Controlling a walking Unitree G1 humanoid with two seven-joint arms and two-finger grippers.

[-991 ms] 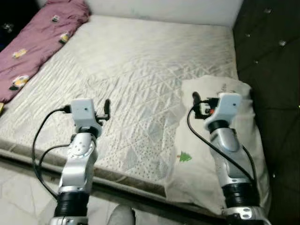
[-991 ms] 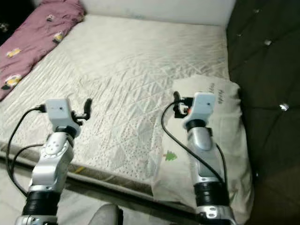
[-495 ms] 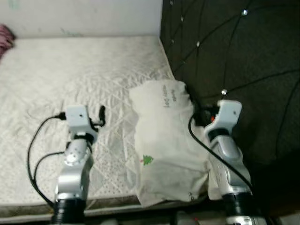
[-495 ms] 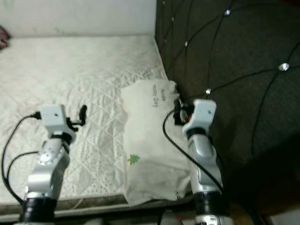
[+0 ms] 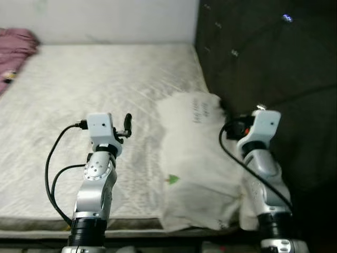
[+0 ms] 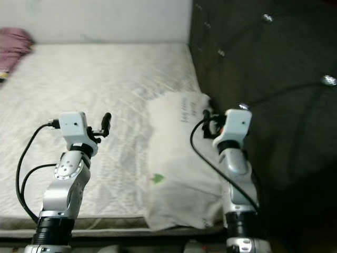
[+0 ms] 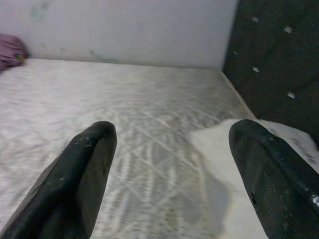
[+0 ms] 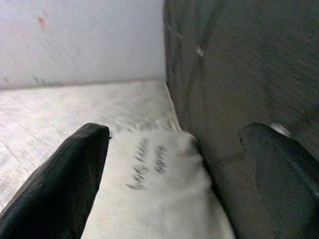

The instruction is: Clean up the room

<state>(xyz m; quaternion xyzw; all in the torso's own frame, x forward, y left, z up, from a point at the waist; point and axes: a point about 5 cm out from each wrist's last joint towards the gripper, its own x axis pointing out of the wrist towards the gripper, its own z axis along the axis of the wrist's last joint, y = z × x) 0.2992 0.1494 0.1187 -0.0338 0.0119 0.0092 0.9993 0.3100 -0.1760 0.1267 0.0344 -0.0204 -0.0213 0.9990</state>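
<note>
A white pillow (image 5: 197, 158) with grey lettering and a small green tree print lies on the right side of the mattress (image 5: 79, 79), against the dark tufted headboard (image 5: 263, 58). My left gripper (image 5: 126, 124) is raised over the mattress, left of the pillow, open and holding nothing; the left wrist view shows its fingers (image 7: 84, 174) wide apart. My right gripper (image 5: 228, 125) hovers over the pillow's right edge near the headboard, open as well, with the pillow's lettered end (image 8: 149, 164) below and beyond its spread fingers (image 8: 75, 169).
A pink blanket (image 5: 16, 45) lies bunched at the far left of the bed. A white wall (image 5: 105, 21) runs behind the mattress. The headboard closes off the right side. The mattress's front edge (image 5: 121, 224) is just before me.
The whole view has swung right from the pink blanket toward the headboard, then slightly back left. Both arms stay raised but have moved a little higher and turned. The pillow lies where it was.
</note>
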